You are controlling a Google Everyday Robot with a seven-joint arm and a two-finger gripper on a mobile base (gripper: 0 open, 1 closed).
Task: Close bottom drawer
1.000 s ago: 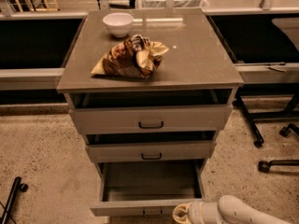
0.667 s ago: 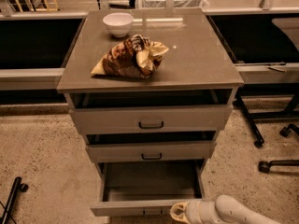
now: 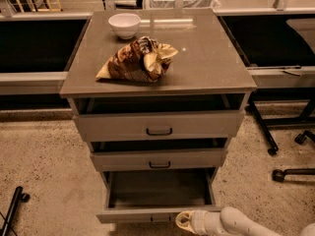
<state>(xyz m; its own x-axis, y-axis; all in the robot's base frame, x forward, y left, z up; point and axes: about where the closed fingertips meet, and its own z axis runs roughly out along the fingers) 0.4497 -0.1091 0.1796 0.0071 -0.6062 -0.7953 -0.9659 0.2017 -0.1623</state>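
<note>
The bottom drawer of the grey three-drawer cabinet stands pulled far out, its inside dark and empty. Its small dark bar handle is at the centre of the flat front, near the lower frame edge. My gripper comes in from the lower right on a white arm and sits right at the drawer front, just right of the handle. The middle drawer and the top drawer are each pulled out a little.
On the cabinet top lie a white bowl and a crumpled brown snack bag. Chair legs with casters stand on the floor at the right. A dark wheeled leg is at the lower left.
My gripper and arm have shifted a little to the left along the bottom drawer front, closer to the handle. The drawer has moved in a little.
</note>
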